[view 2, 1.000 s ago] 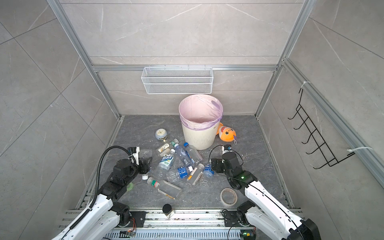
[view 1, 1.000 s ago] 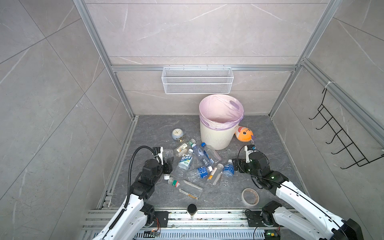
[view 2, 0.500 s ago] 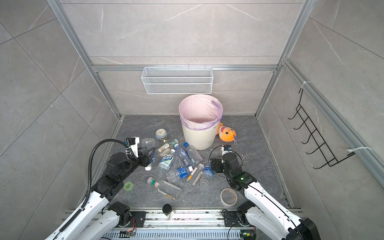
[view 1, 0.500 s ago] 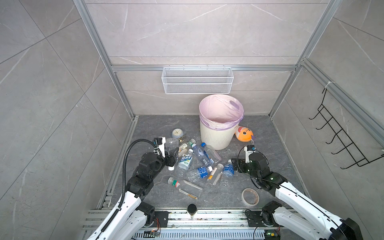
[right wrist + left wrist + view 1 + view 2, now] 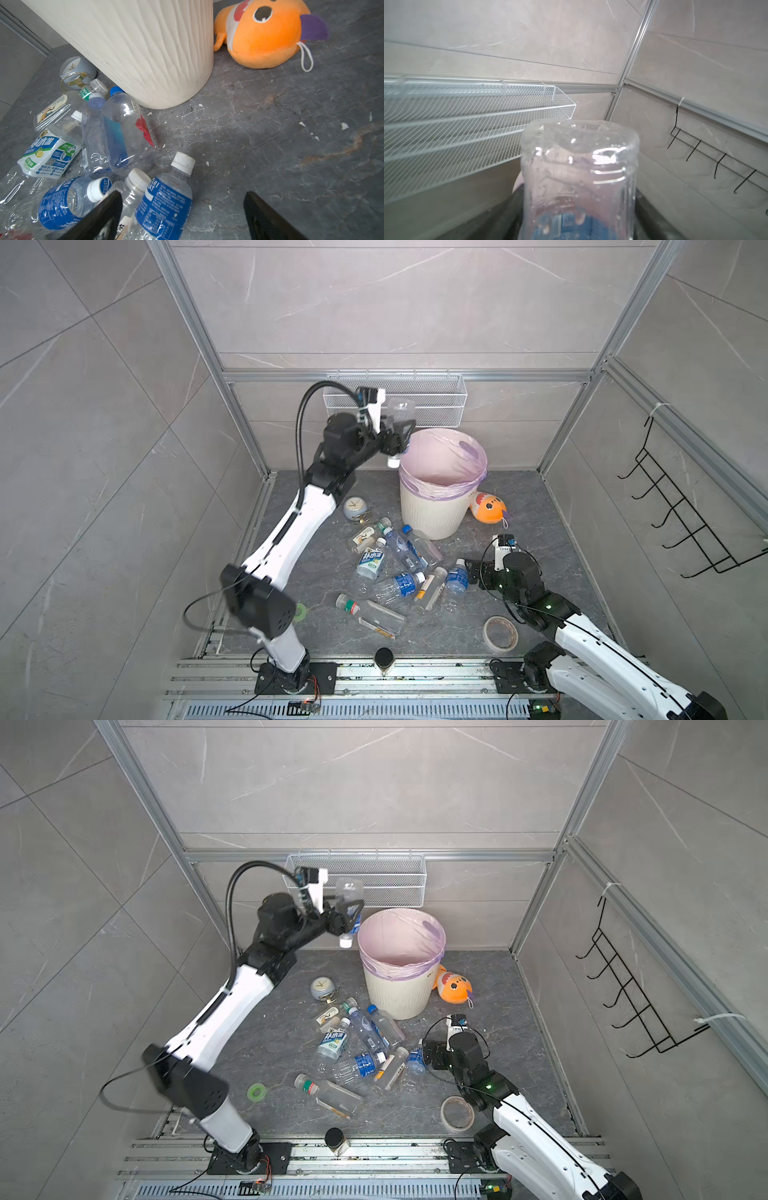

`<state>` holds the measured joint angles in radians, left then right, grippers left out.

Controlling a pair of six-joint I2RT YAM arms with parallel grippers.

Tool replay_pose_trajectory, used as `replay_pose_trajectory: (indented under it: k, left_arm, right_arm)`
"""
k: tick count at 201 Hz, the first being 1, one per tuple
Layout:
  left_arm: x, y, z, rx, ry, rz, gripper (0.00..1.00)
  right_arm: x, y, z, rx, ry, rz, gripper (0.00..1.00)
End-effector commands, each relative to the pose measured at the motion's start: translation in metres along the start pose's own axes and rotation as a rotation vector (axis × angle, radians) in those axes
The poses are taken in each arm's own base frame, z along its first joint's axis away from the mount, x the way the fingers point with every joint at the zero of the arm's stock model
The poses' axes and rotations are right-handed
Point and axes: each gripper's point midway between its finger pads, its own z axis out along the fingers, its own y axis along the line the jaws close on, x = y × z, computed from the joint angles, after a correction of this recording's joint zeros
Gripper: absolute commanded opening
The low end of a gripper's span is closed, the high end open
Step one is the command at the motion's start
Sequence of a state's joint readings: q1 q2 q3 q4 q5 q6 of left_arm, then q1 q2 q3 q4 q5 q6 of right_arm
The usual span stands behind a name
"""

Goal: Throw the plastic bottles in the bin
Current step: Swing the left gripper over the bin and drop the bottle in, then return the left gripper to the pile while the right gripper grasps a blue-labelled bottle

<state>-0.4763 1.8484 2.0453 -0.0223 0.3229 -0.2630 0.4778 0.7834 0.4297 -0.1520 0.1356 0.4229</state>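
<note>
A clear bottle (image 5: 400, 414) with a blue label hangs cap down between the fingers of my raised left gripper (image 5: 398, 435), at the left edge of the rim of the cream bin (image 5: 432, 510). In the left wrist view the bottle (image 5: 579, 176) keeps its full width and the dark fingers stand wide on either side. Several more bottles (image 5: 395, 568) lie on the floor in front of the bin. My right gripper (image 5: 182, 218) is open low over the floor, a blue-labelled bottle (image 5: 166, 203) lying between its fingers, untouched.
A grey clock (image 5: 354, 506) and an orange plush fish (image 5: 488, 508) flank the bin. A tape roll (image 5: 500, 632), a green tape roll (image 5: 257, 1091) and a dark jar (image 5: 383, 657) lie near the front. A wire basket (image 5: 432, 402) hangs behind; a black hook rack (image 5: 681, 522) hangs at right.
My left arm has lifted the bottle from the floor at the left up to the bin's rim, and its fingers have spread. The right arm has barely moved.
</note>
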Motion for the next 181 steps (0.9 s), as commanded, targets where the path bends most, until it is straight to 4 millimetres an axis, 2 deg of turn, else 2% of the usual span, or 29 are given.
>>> replay_pose_trajectory:
  k: [1, 14, 27, 46, 69, 106, 143, 181]
  left_arm:
    - [-0.006, -0.012, 0.024, 0.112, 0.04, -0.042, 1.0]
    - [-0.015, -0.012, 0.028, 0.117, 0.036, -0.041, 1.0]
    - [-0.021, -0.01, 0.022, 0.094, 0.027, -0.028, 1.0]
    - [-0.027, -0.012, 0.002, 0.066, 0.0, 0.001, 1.0]
    - [-0.023, -0.018, -0.023, 0.047, -0.001, 0.004, 1.0]
    - [0.003, -0.016, -0.057, -0.017, 0.051, -0.004, 1.0]
    - [0.038, -0.007, -0.089, -0.104, 0.113, 0.008, 1.0]
    - [0.074, 0.001, -0.121, -0.171, 0.171, 0.013, 1.0]
  right_arm:
    - [0.002, -0.005, -0.001, 0.018, -0.015, 0.006, 0.94]
    - [0.001, -0.005, -0.002, 0.017, -0.018, 0.007, 0.96]
    - [0.001, -0.005, -0.002, 0.017, -0.017, 0.005, 0.96]
    - [0.001, -0.004, -0.002, 0.011, -0.021, 0.001, 0.96]
    - [0.001, -0.002, 0.0, 0.003, -0.013, -0.007, 0.96]
    - [0.004, 0.0, 0.006, 0.022, 0.058, -0.005, 0.94]
    - [0.019, 0.001, 0.006, 0.044, 0.148, 0.03, 0.93]
    - [0.028, 0.014, 0.002, -0.006, 0.201, 0.078, 0.93]
